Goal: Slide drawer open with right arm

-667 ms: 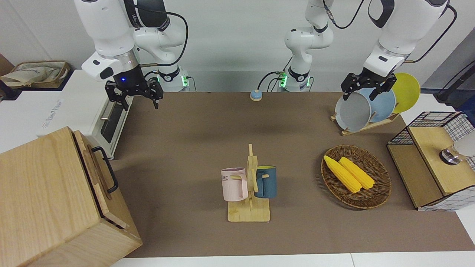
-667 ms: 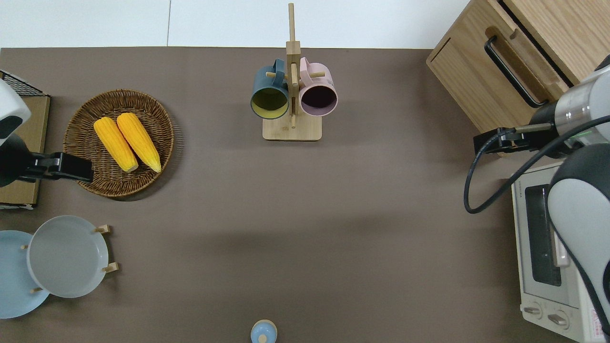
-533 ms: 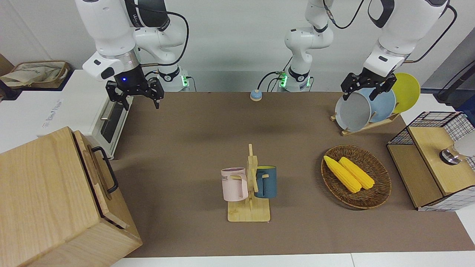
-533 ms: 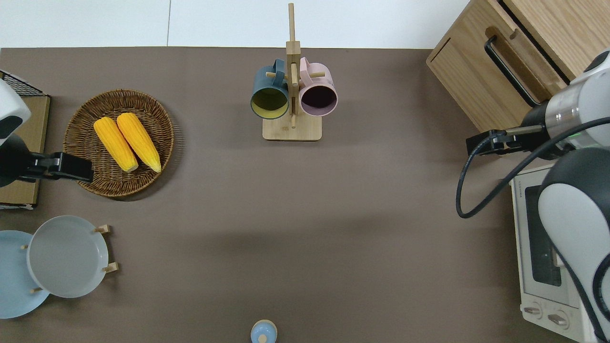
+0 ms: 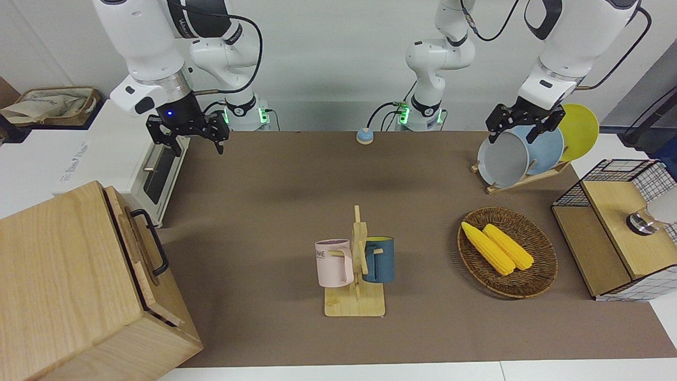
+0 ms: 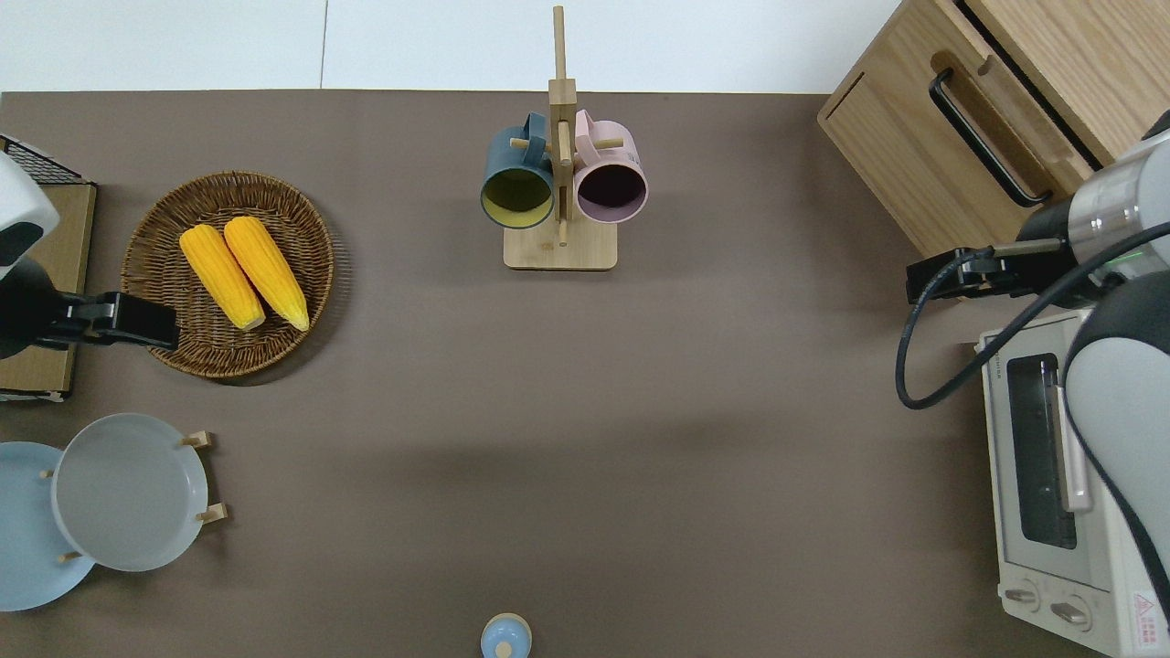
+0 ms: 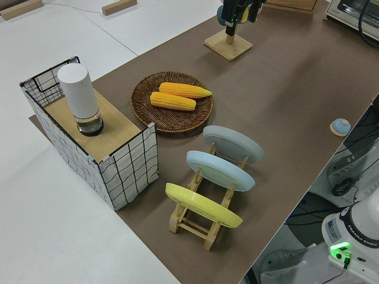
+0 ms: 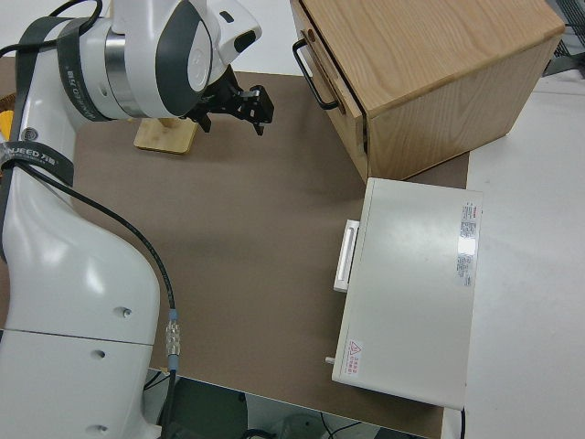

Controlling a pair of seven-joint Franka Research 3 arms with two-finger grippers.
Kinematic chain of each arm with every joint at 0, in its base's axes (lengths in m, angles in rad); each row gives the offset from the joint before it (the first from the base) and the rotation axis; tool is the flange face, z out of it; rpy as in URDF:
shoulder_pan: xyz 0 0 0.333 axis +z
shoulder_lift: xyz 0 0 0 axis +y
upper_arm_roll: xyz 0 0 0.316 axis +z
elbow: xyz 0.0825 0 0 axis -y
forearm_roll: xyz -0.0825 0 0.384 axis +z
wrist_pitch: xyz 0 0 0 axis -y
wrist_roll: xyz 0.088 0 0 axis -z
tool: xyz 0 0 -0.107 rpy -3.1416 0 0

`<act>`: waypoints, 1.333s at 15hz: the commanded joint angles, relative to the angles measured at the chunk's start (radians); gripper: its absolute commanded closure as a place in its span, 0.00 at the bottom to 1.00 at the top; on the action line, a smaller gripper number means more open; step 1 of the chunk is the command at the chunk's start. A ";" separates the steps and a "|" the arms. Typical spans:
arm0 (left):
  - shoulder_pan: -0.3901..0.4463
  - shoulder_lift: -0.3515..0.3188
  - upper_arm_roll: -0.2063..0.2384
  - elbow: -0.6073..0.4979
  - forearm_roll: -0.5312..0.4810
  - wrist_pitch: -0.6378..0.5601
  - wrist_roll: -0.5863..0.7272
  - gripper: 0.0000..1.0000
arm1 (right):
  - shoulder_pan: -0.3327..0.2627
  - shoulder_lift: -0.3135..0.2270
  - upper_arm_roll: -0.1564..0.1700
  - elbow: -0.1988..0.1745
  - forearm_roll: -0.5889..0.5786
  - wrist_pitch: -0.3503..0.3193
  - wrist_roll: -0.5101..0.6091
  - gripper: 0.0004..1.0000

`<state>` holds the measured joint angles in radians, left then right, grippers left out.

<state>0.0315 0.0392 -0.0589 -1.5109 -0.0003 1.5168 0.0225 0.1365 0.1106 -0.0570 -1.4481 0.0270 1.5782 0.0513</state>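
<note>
The drawer (image 5: pixel 138 248) sits pushed into the pale wooden cabinet (image 5: pixel 63 286) at the right arm's end of the table. Its black loop handle (image 5: pixel 153 246) faces the table middle and also shows in the overhead view (image 6: pixel 983 137) and the right side view (image 8: pixel 315 78). My right gripper (image 5: pixel 194 144) is open and empty. In the overhead view (image 6: pixel 917 279) it hangs over the mat between the cabinet's nearer corner and the toaster oven, apart from the handle. The left arm is parked, its gripper (image 5: pixel 513 135) open.
A white toaster oven (image 6: pixel 1051 475) stands beside the cabinet, nearer to the robots. A mug rack (image 5: pixel 355 270) with two mugs stands mid-table. A corn basket (image 5: pixel 508 254), a plate rack (image 5: pixel 521 153) and a wire-mesh box (image 5: pixel 619 233) are at the left arm's end.
My right gripper has drifted slightly toward the right arm's end of the table and a little toward the robots, still open. The drawer and the left arm have not moved.
</note>
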 commanded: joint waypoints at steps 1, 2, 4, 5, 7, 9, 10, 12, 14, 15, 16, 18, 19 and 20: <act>0.005 0.011 -0.007 0.026 0.017 -0.020 0.010 0.01 | -0.015 0.009 0.003 0.021 0.021 -0.020 -0.016 0.01; 0.005 0.011 -0.007 0.024 0.017 -0.020 0.010 0.01 | -0.017 0.011 0.002 0.021 0.021 -0.021 -0.019 0.01; 0.005 0.011 -0.007 0.026 0.017 -0.020 0.010 0.01 | -0.018 0.012 0.000 0.021 0.019 -0.021 -0.019 0.01; 0.005 0.011 -0.007 0.026 0.017 -0.020 0.010 0.01 | -0.018 0.012 -0.001 0.021 0.021 -0.021 -0.019 0.01; 0.005 0.011 -0.007 0.026 0.017 -0.020 0.010 0.01 | -0.024 0.012 -0.001 0.021 0.021 -0.021 -0.021 0.01; 0.005 0.011 -0.007 0.024 0.017 -0.020 0.010 0.01 | -0.028 0.014 -0.001 0.021 0.018 -0.021 -0.016 0.01; 0.005 0.011 -0.007 0.024 0.017 -0.020 0.010 0.01 | -0.025 0.014 -0.001 0.021 0.014 -0.020 -0.015 0.01; 0.005 0.011 -0.007 0.024 0.017 -0.020 0.008 0.01 | -0.009 0.014 0.000 0.021 -0.022 -0.020 -0.011 0.01; 0.005 0.011 -0.007 0.026 0.017 -0.020 0.010 0.01 | -0.003 0.014 0.011 0.021 -0.091 -0.020 -0.011 0.02; 0.005 0.011 -0.007 0.026 0.017 -0.020 0.010 0.01 | 0.008 0.014 0.014 0.021 -0.129 -0.020 -0.010 0.01; 0.005 0.013 -0.007 0.024 0.017 -0.020 0.010 0.01 | 0.034 0.015 0.014 0.021 -0.178 -0.020 -0.010 0.01; 0.005 0.011 -0.007 0.024 0.017 -0.020 0.010 0.01 | 0.077 0.015 0.016 0.021 -0.301 -0.020 -0.008 0.01; 0.005 0.011 -0.007 0.026 0.017 -0.020 0.010 0.01 | 0.096 0.015 0.016 0.018 -0.349 -0.021 -0.008 0.01; 0.005 0.011 -0.007 0.026 0.017 -0.020 0.010 0.01 | 0.104 0.018 0.016 0.015 -0.379 -0.023 -0.007 0.01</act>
<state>0.0315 0.0392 -0.0589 -1.5109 -0.0003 1.5168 0.0225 0.2008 0.1133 -0.0440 -1.4479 -0.2395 1.5738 0.0513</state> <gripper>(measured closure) 0.004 0.013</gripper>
